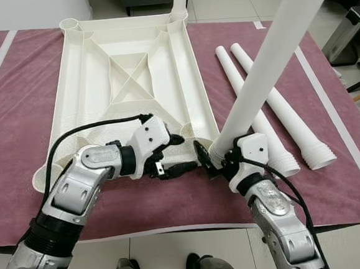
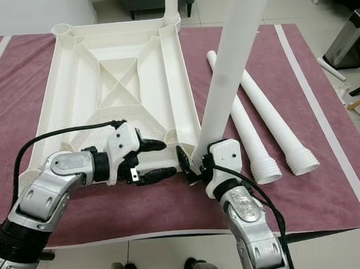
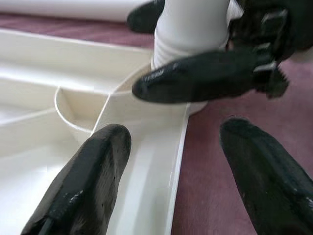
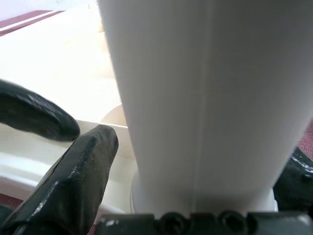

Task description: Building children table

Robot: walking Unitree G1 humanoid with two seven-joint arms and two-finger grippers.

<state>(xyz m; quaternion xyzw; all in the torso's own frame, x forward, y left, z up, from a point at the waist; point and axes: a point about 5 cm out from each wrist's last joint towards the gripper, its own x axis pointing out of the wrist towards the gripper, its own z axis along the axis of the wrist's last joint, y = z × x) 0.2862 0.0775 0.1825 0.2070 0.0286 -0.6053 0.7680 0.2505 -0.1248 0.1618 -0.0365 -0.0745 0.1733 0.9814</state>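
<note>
- White plastic tabletop [image 1: 129, 82], upside down with ribbed underside up: a diagonal cross in the middle, round sockets at the corners. It lies on a maroon cloth [image 1: 173, 200] spread over the counter.
- Long white plastic leg tube [image 1: 267, 59], leaning away from the tabletop, its ribbed lower end at the tabletop's near corner socket on the robot's right.
- Another white leg [image 2: 171, 4] stands upright in the tabletop's far right corner socket.
- Two loose white leg tubes [image 1: 277, 105] lie side by side on the cloth right of the tabletop, ribbed ends toward the robot.
- Right gripper [image 1: 214, 158]: forearm reaching up from below, jaws clamped on the leaning tube's base, just beside the tabletop's near right corner.
- Left gripper [image 1: 176, 153]: arm bent across the tabletop's near edge, jaws apart, one finger [image 3: 83, 181] over the tabletop rim, the other over the cloth, holding nothing.
</note>
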